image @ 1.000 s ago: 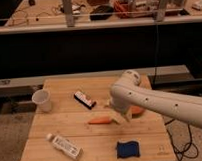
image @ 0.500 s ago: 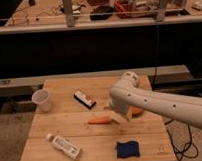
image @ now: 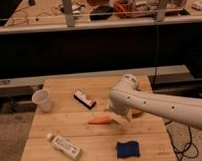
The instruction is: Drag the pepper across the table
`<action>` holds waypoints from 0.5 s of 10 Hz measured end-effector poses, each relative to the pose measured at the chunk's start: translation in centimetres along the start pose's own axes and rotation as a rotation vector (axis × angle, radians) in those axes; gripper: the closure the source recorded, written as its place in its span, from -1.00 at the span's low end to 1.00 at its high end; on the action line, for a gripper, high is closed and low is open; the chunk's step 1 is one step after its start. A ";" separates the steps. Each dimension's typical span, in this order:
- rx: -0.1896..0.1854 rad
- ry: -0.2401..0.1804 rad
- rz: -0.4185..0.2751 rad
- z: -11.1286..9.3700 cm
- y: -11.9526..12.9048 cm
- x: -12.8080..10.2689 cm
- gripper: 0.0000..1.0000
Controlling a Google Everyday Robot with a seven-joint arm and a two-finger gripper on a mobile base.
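Nearest the lens, on the pale plank surface (image: 56,125): a blue cloth pad (image: 128,149) at front right and a white bottle (image: 64,146) lying on its side at front left, well apart from each other.

Just beyond them, at mid-surface: the pepper (image: 100,120), slender and orange, lying flat with its length running across the frame and its tapered tip pointing frame left. Sits near the centre, clear of the bottle and the pad.

At the pepper's right end: the end effector (image: 118,119), jaws spread wide and closed on nothing. Impossible to tell whether it touches the vegetable or not.

Reaching in from frame right: the white arm (image: 160,108), sloping down over the surface's right half and bending at a rounded joint above the end effector. Peeking out from behind it, a sliver of an orange bowl (image: 137,112), mostly hidden.

Farther back: a small dark packet (image: 85,99) with a white and red label, lying flat behind the pepper, and a white cup (image: 41,100) standing upright near the left edge.

Beyond the surface: a dark gap, then a long workbench (image: 92,24) cluttered with cables and gear.
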 end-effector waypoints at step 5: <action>0.005 0.007 -0.074 1.3 -0.3 -0.1 -0.60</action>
